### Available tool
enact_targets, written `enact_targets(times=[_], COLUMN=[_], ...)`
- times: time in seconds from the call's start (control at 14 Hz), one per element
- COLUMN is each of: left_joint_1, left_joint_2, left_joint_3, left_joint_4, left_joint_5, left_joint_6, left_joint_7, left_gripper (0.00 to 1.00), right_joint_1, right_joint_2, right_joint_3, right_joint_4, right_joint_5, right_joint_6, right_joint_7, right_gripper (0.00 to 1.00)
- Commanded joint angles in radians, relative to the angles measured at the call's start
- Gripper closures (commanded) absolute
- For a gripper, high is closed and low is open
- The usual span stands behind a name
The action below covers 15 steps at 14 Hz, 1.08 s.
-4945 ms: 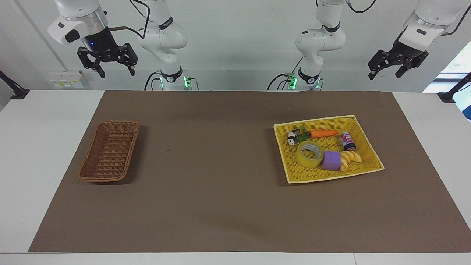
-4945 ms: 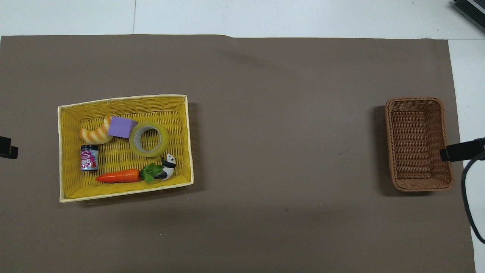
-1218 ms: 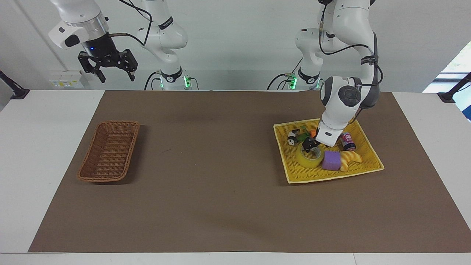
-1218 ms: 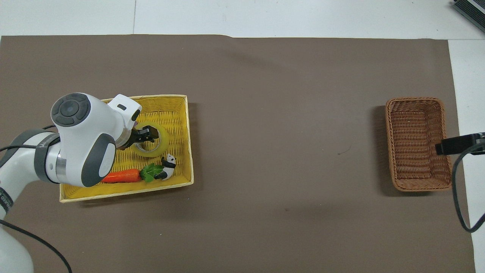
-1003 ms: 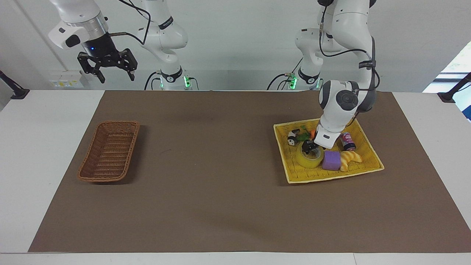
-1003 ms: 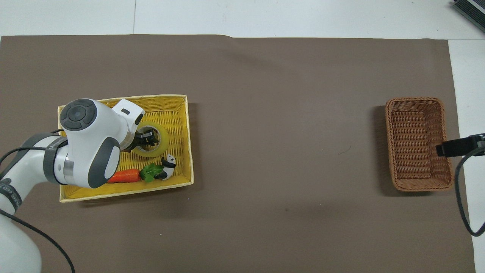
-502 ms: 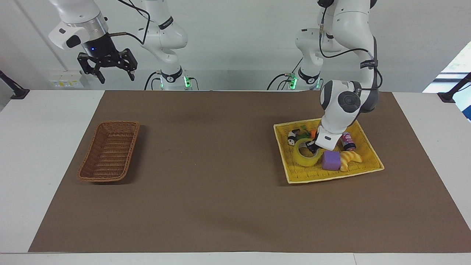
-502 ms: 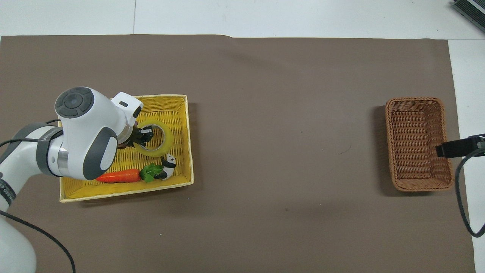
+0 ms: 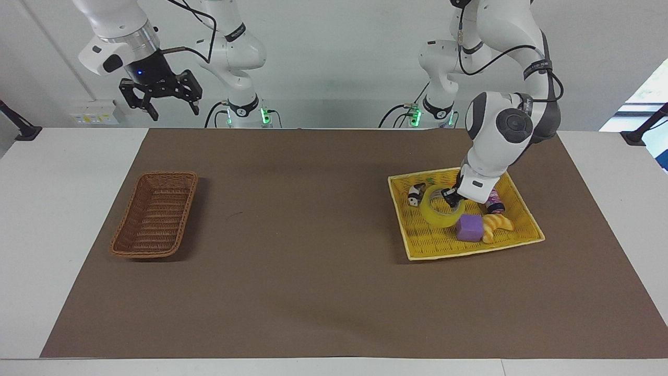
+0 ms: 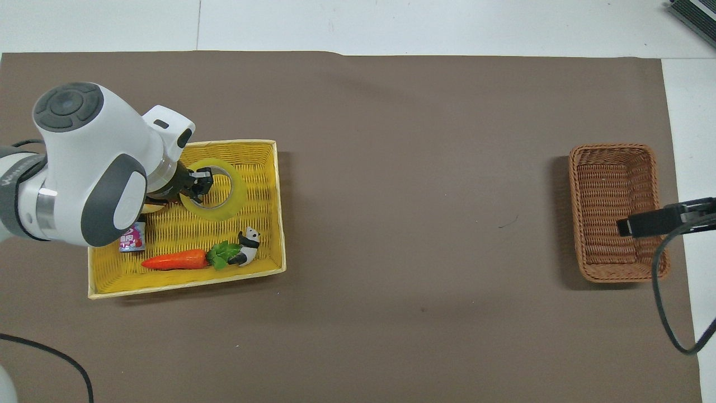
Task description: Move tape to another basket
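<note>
**Tape coming up out of the yellow tray**

Brown matting is covering the table [image 9: 323, 292]. I'm lifting the tape [image 9: 437, 210] with the left pincer [image 9: 450, 198], which is pinching the roll's wall, over the yellow tray [image 9: 417, 249] near the left arm's end. I'm moving the right pincer [image 9: 160, 98], spread wide, in above the basket [image 9: 155, 216]. My wrist is hiding the purple cube overhead.

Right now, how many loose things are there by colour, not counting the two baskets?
Yellow: 1, the tape, held by the left gripper
Purple: 1, the cube
Orange: 1, the carrot
Orange and cream: 1, the croissant
Black and white: 1, the panda
Printed: 1, the can
Total: 6
</note>
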Motion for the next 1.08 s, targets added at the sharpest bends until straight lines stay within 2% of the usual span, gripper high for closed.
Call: enact_targets(times=[0.0,0.22,0.5,0.72,1.0], left_joint_1=[-0.009,-0.025,-0.023,-0.023,-0.023], left_joint_2=[-0.075,-0.082,-0.088,-0.088,-0.097], left_joint_3=[0.011,0.006,-0.044,-0.074,-0.12], left_joint_4=[0.016,0.083,0.1,0.1,0.083], left_joint_5=[-0.009,-0.049,-0.183,-0.286,-0.429], left_joint_6=[-0.062,-0.131,-0.133,-0.127,-0.109], left_joint_7=[0.002,-0.012,-0.013,-0.007,0.0], left_gripper=[1.0,1.0,1.0,1.0,1.0], right_joint_1=[-0.006,0.004,0.063,0.123,0.198], right_joint_2=[-0.037,-0.045,-0.047,-0.05,-0.074], right_joint_3=[0.005,0.01,0.01,0.01,0.01], right_joint_4=[-0.073,-0.115,-0.171,-0.208,-0.309], right_joint_5=[0.099,0.239,0.389,0.445,0.549], right_joint_6=[0.009,0.018,0.098,0.181,0.303], right_joint_7=[0.004,0.136,0.289,0.411,0.448], right_gripper=[0.0,0.0,0.0,0.0,0.0])
